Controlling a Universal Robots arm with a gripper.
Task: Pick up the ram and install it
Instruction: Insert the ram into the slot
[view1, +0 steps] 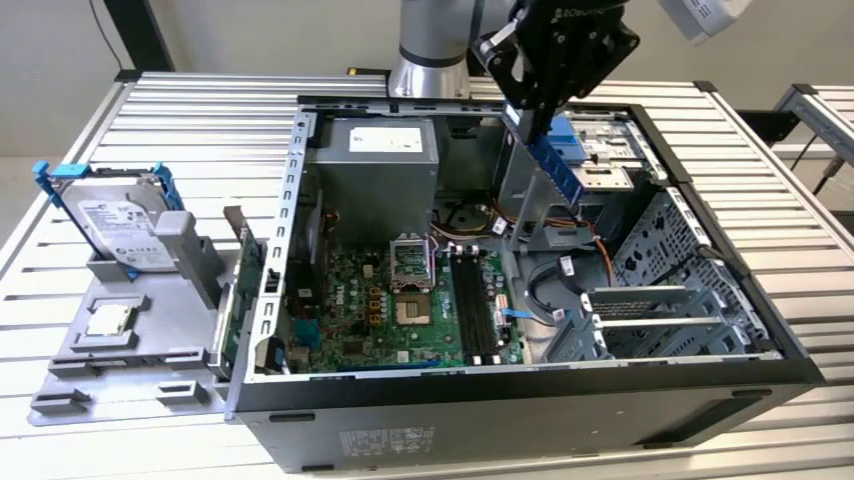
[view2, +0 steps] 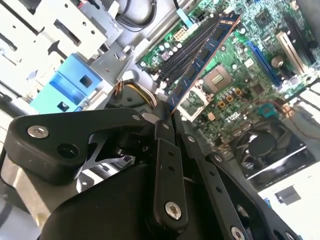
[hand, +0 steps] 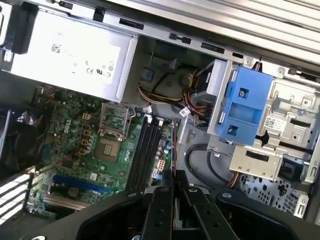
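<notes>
The black gripper is pinching the ram tight by its top end. The thin blue-green stick is hanging down from it, tilted a little, up in the air over the open computer case. The end at the grip is sticking out a little past the fingers. Below the gripper the green motherboard is lying on the case floor, and its long black slots are sitting lower down and a little to one side of the ram's free end, well apart from it. In the first wrist view the ram is showing just its thin edge, like a line, so its chips are hard to make out; in the second wrist view the ram is showing its flat side. The arm above the gripper is getting cut off at the picture's top edge in the exterior view. Far off to the gripper's side, outside the case, a grey hard drive and a small silver chip are resting on a grey tray.
</notes>
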